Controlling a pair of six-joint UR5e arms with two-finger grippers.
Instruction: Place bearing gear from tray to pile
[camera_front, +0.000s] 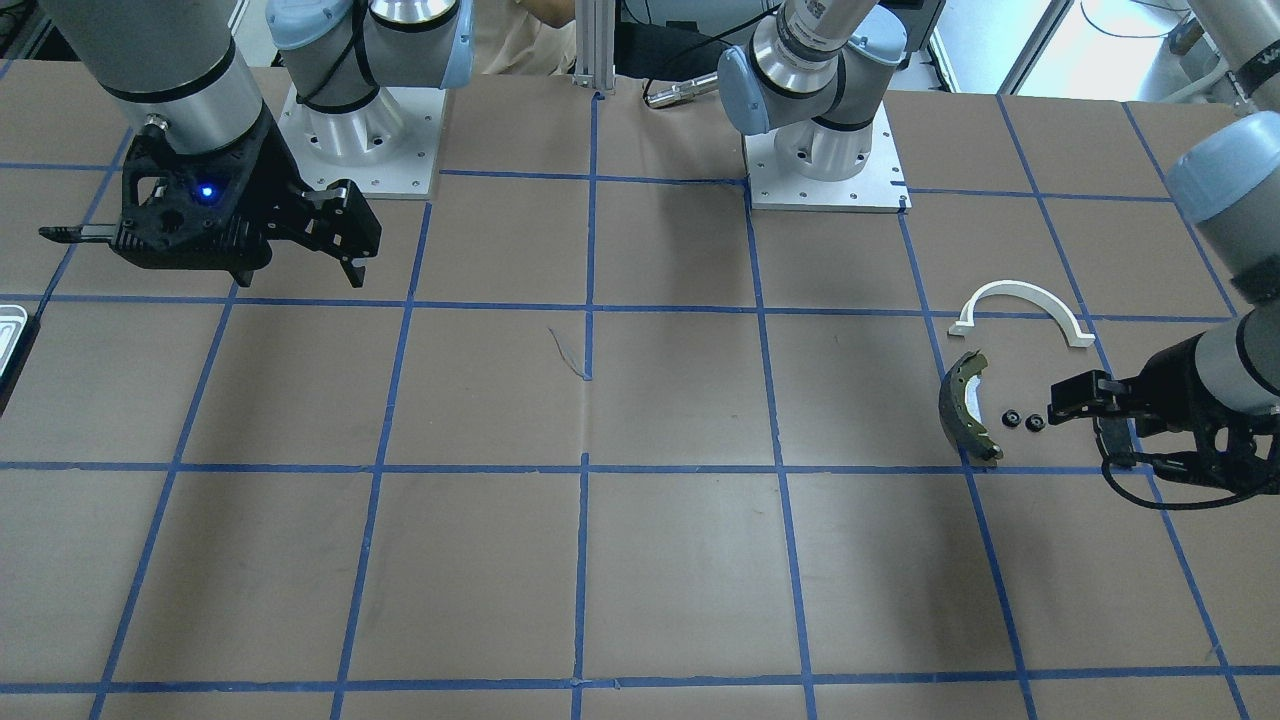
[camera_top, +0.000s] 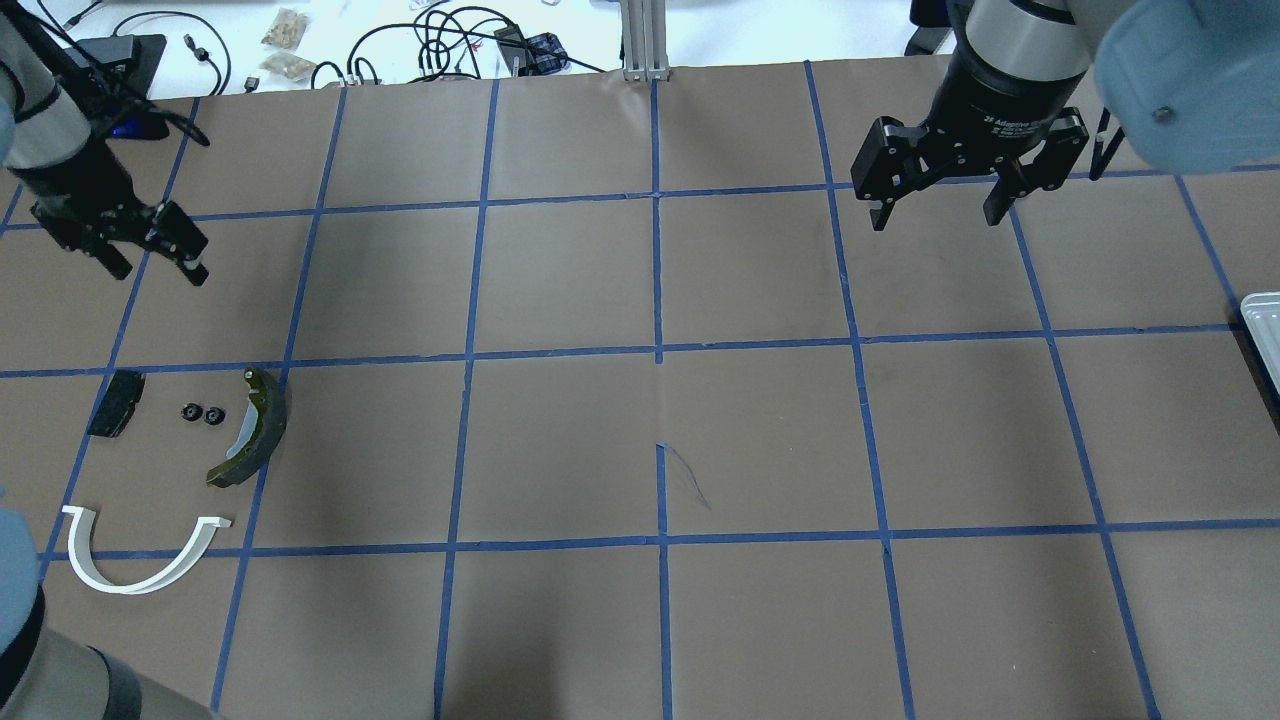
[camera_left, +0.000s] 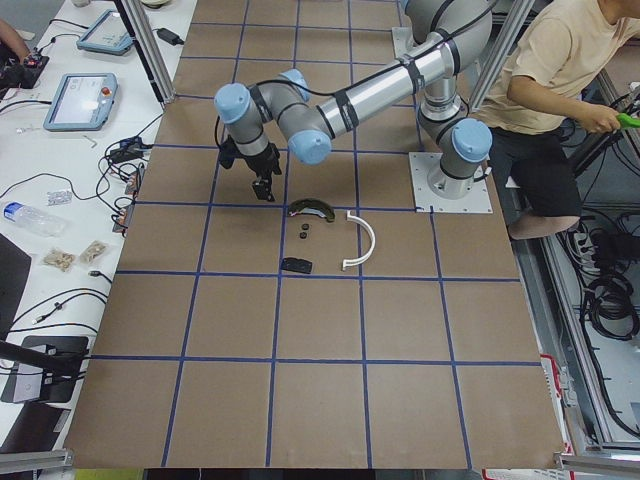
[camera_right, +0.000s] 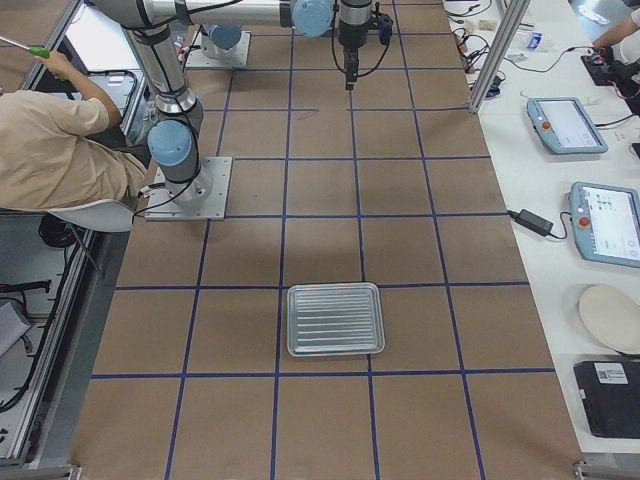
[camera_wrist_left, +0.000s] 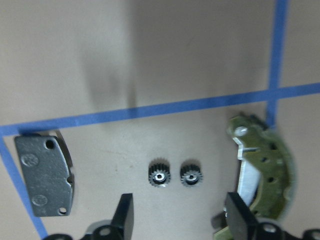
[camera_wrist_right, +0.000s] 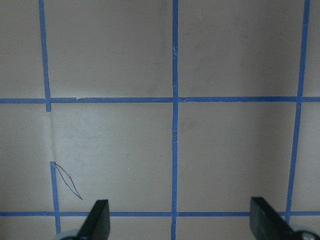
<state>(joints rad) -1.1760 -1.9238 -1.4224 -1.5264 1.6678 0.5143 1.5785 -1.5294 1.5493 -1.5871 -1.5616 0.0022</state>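
On the brown counter (camera_top: 760, 440), two small black toothed gears (camera_wrist_left: 159, 175) lie between the grey rectangular pad (camera_wrist_left: 44, 175) and olive curved brake shoe (camera_wrist_left: 265, 170); the released left pincer (camera_wrist_left: 179, 197) should lift straight, touching neither.

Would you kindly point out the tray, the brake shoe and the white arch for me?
tray (camera_right: 335, 320), exterior right view, on its bare ribbed floor.
brake shoe (camera_top: 270, 425), overhead view, on its olive outer band.
white arch (camera_front: 1020, 289), front-facing view, on the top of its curve.
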